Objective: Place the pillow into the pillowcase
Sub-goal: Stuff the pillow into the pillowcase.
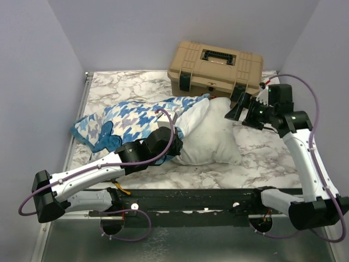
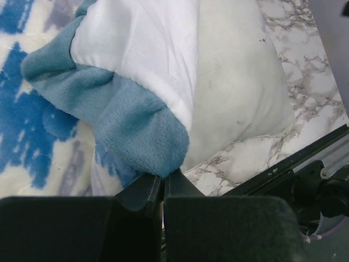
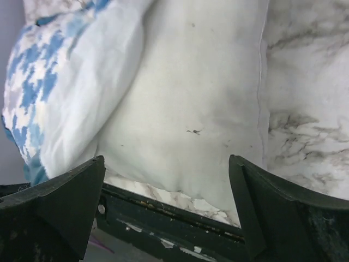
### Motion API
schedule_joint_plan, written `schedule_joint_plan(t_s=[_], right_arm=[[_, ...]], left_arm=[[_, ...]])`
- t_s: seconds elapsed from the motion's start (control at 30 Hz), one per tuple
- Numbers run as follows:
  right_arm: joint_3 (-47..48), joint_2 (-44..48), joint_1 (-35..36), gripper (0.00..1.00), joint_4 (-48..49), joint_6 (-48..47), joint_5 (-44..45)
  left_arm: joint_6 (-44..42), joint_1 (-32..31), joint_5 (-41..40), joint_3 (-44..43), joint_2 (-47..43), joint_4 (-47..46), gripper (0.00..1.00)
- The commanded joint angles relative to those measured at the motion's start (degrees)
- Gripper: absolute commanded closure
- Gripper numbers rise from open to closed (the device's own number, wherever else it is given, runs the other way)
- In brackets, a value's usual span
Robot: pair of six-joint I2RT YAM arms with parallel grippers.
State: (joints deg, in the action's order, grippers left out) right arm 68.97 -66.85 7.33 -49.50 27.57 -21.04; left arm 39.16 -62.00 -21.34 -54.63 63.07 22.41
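Note:
The white pillow (image 1: 210, 136) lies mid-table, its left part inside the houndstooth pillowcase (image 1: 133, 121), whose white lining and blue frilled edge drape over it. My left gripper (image 1: 173, 146) is shut on the pillowcase's blue frilled edge (image 2: 136, 131) at the pillow's near left side. In the left wrist view the pillow (image 2: 240, 93) bulges out to the right of the edge. My right gripper (image 1: 239, 111) is open and empty, held above the pillow's far right corner. The right wrist view shows the pillow (image 3: 196, 98) and pillowcase (image 3: 38, 82) beyond its spread jaws.
A tan hard case (image 1: 215, 70) stands at the back of the marble table (image 1: 272, 158), just behind my right gripper. A black rail (image 1: 191, 199) runs along the table's near edge. Purple walls close in on both sides.

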Motion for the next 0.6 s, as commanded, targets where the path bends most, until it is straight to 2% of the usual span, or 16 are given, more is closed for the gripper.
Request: schedule_joint_plan(t_s=[0.0, 0.1, 0.2, 0.33, 0.4, 0.5, 0.57], right_arm=[[5.6, 3.0, 0.1, 0.00, -10.4, -5.0, 4.2], [2.5, 3.9, 0.5, 0.02, -10.4, -1.7, -6.7], [-6.1, 3.9, 1.4, 0.07, -7.1, 3.2, -21.7], [-18.7, 3.8, 4.9, 0.10, 4.2, 11.4, -34.0], [-22.3, 1.6, 8.8, 0.10, 10.2, 15.2, -36.6], [-23.7, -3.6, 16.8, 0.10, 19.3, 20.4, -33.0], [-23.8, -7.9, 19.6, 0.12, 27.0, 23.9, -29.9]], left_arm=[[2.6, -0.2, -4.1, -0.9, 0.2, 0.0, 1.00], [3.3, -0.3, -5.6, -1.6, 0.8, 0.5, 1.00], [4.0, -0.2, -7.1, -2.6, 1.4, 1.3, 1.00], [4.3, -0.2, -7.7, -4.0, 2.3, 1.8, 1.00], [4.4, -0.2, -7.5, -4.7, 2.9, 1.8, 1.00], [4.3, -0.2, -6.4, -6.3, 3.9, 1.7, 1.00], [3.9, -0.2, -4.9, -7.7, 4.7, 1.6, 1.00]])
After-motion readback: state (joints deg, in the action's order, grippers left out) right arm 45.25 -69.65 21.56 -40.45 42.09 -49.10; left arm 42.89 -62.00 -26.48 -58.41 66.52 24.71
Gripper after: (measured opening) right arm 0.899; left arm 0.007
